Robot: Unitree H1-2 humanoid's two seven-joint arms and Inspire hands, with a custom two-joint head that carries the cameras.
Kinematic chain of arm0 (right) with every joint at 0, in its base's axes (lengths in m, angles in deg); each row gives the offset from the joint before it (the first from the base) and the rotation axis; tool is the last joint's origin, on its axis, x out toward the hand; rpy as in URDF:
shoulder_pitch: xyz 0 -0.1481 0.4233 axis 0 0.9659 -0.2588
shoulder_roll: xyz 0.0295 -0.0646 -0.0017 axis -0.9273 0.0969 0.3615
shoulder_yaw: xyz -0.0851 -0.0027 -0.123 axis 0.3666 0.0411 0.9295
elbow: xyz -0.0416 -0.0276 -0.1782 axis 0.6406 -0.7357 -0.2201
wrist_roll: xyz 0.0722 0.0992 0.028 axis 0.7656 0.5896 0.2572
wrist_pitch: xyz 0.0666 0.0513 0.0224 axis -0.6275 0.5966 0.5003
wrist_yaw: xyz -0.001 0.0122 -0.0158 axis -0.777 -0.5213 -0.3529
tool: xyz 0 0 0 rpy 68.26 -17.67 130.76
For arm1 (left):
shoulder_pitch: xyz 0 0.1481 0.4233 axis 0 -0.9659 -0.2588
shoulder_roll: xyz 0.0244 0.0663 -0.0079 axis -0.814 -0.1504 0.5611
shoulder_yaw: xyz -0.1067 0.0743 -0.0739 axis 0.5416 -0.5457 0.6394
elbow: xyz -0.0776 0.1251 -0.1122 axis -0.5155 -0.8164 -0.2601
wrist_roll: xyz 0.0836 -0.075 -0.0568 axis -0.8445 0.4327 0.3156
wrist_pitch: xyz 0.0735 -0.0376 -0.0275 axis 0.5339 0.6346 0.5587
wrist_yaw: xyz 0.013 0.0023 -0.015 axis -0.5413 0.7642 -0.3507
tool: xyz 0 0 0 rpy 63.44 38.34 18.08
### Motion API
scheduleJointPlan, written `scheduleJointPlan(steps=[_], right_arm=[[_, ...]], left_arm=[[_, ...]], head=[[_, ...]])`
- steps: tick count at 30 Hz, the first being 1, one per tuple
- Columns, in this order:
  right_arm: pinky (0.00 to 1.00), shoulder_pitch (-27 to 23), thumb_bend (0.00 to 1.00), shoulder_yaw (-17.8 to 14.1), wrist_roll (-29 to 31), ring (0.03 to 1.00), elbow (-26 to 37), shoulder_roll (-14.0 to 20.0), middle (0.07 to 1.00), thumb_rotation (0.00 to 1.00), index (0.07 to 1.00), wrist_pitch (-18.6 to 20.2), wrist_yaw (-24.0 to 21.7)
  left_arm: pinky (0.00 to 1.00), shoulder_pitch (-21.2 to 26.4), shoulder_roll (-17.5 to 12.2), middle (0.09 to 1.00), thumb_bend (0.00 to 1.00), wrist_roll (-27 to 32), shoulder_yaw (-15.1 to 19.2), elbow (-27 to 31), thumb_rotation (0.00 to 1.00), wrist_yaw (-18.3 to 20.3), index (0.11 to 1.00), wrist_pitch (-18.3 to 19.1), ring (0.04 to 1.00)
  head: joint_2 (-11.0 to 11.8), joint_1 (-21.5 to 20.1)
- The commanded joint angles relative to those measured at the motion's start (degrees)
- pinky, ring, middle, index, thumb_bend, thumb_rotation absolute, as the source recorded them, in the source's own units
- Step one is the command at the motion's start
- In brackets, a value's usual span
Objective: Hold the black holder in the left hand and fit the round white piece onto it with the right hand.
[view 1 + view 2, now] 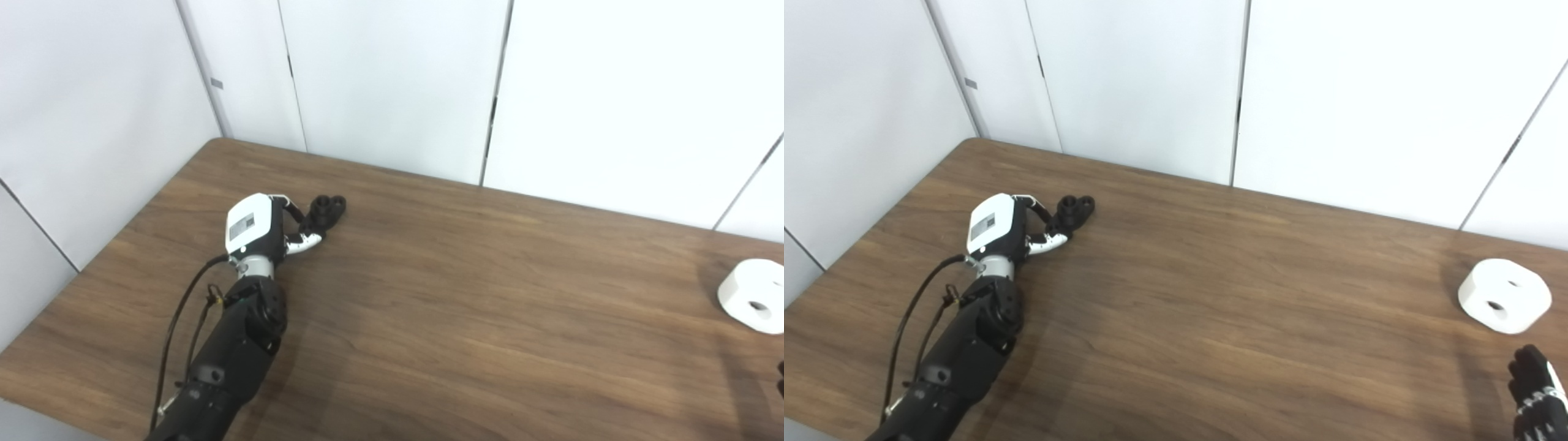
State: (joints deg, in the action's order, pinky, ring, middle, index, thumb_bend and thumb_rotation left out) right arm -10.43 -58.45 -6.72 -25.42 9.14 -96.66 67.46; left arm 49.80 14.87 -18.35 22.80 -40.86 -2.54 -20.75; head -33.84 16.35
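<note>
The black holder (327, 210) lies on the wooden table (465, 306) at the far left. My left hand (263, 228) is right beside it. A finger curls over its near end and the thumb presses from below, so the hand pinches it while it rests on the table. The round white piece (1504, 296), with two holes in its top, sits on the table at the far right. My right hand (1535, 392) is low at the right edge, a little short of the white piece, fingers stretched out and holding nothing. Most of that hand is cut off by the frame.
White wall panels (392, 79) stand close behind the table's far edge and along its left side. The table's left corner (214, 142) is near the holder. A black cable (177, 318) loops beside my left forearm.
</note>
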Motion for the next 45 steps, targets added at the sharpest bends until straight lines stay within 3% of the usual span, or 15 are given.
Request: scheduleJointPlan(steps=[1, 12, 23, 36, 45], right_arm=[[1.00, 2.1, 0.74, 0.6, 0.2, 0.977, -1.1, -1.3, 0.962, 0.98, 0.953, 0.3, 0.5], [1.00, 2.2, 0.65, 0.8, 0.0, 0.976, -0.4, -1.8, 0.957, 0.99, 0.950, -0.5, 0.4], [1.00, 2.4, 0.68, 1.1, -1.6, 0.972, 1.3, -2.8, 0.951, 0.99, 0.948, 0.9, 1.4], [1.00, 2.9, 0.65, 1.9, -3.6, 0.968, 4.2, -4.4, 0.946, 0.97, 0.938, 2.8, 2.6], [1.00, 3.4, 0.66, 2.7, -4.1, 0.958, 4.3, -5.3, 0.937, 0.97, 0.941, 3.0, 2.9]], left_arm=[[0.84, 0.5, -0.7, 0.767, 0.52, 0.0, -0.4, 3.1, 0.06, 0.7, 0.488, -0.5, 0.849], [0.74, -3.3, -0.1, 0.773, 0.52, -0.1, -3.3, 15.1, 0.06, 8.0, 0.489, 1.3, 0.831], [0.69, -7.8, 2.3, 0.778, 0.51, -0.5, -6.8, 26.0, 0.05, 15.3, 0.489, 1.5, 0.820], [0.74, -15.9, 3.2, 0.791, 0.51, 0.0, -11.5, 33.6, 0.05, 20.8, 0.488, -3.4, 0.839], [0.70, -20.8, 4.0, 0.786, 0.52, -1.6, -15.5, 35.3, 0.04, 22.1, 0.488, -8.2, 0.824]], head=[[-0.2, -0.3], [-1.0, -2.0], [-1.9, -4.2], [-4.0, -9.3], [-6.5, -14.6]])
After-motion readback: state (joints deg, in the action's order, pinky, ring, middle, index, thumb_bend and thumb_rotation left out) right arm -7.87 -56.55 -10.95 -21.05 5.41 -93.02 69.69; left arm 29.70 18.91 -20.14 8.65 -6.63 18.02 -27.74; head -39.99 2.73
